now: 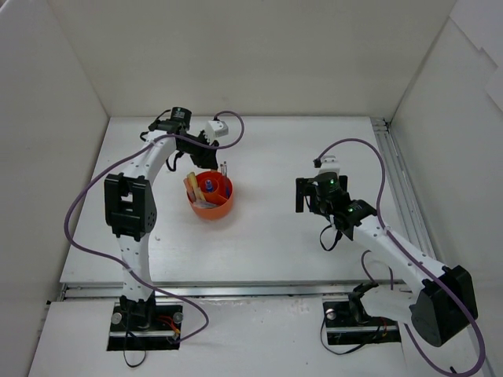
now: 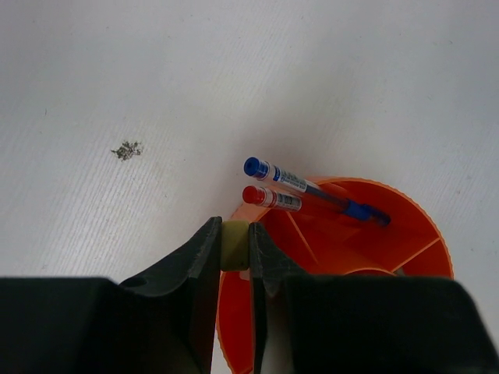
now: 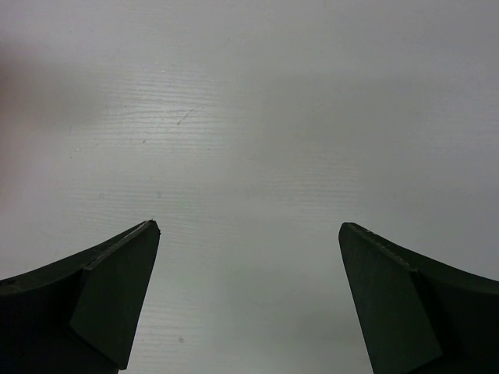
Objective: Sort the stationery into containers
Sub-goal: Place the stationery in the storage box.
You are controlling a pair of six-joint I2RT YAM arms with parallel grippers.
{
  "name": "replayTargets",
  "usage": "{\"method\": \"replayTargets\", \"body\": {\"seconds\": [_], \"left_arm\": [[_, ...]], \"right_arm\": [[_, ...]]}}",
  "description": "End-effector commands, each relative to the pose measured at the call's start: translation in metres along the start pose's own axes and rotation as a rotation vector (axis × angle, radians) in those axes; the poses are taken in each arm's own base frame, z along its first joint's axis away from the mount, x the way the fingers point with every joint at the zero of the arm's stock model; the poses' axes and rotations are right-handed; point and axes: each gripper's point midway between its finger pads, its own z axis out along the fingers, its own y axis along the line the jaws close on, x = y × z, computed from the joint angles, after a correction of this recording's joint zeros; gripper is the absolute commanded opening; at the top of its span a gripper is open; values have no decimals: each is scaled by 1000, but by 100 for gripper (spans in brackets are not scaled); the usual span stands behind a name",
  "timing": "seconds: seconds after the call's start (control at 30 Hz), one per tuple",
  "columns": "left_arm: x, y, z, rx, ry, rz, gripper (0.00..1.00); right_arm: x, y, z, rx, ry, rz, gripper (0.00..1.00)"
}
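While clamped on a beige eraser [image 2: 234, 251], left gripper [image 2: 234, 231] hangs over the orange bowl [image 2: 366, 234] rim. A blue pen [image 2: 312, 185] and a red pen [image 2: 271, 198] lean just ahead of its fingertips. Right gripper [image 3: 248, 234]: fingers spread wide above the table [image 3: 249, 117].

Built from white tubular links and black joint housings on left arm [image 1: 131, 263] and right arm [image 1: 393, 250], wired with looping purple cables [image 1: 350, 140], lit by green indicator lights [image 1: 333, 180], bolted to black base plates [image 1: 145, 328], tipped with matte black tapered fingers [image 3: 109, 300].
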Motion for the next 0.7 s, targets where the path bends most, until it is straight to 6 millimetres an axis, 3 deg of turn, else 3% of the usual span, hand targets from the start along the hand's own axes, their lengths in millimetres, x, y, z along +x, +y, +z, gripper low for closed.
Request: {"method": "replayTargets", "body": {"seconds": [0.0,0.2,0.47,0.67], "left_arm": [[-21,-21,-26,33,-46,59,0],[-32,-29,-35,72,-87,81,0],[-40,-20,-59,52,-146,72,0],[-34,-19,-57,56,-124,67,0]], "right_arm": [[-23,2,-5,-13,-61,21,98],[-24,3,-5,-17,-63,21,98],[-22,7,-2,-33,-47,19,98],[-24,7,-2,-28,-51,20,98]]}}
